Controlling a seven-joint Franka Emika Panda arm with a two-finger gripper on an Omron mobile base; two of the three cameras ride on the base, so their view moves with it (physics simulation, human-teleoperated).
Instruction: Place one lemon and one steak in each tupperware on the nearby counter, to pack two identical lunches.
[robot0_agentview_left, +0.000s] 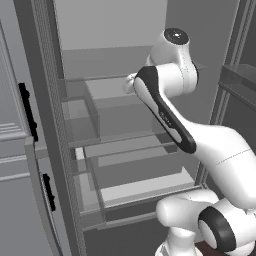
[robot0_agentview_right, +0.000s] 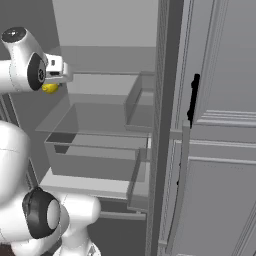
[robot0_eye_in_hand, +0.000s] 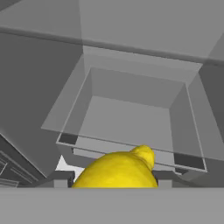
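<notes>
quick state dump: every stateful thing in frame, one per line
Yellow lemon: held between the jaws, lifted inside the fridge.
Gripper: jaws shut on the lemon.
Grey fridge door: swung open.
Translucent grey fridge drawer: nothing visible inside.
Grey fridge door bin: nothing visible inside.

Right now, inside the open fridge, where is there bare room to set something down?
The clear drawer below the hand has a bare floor between its four walls. The glass shelf beside the lemon looks bare too. It is tightest at the door bins.
</notes>
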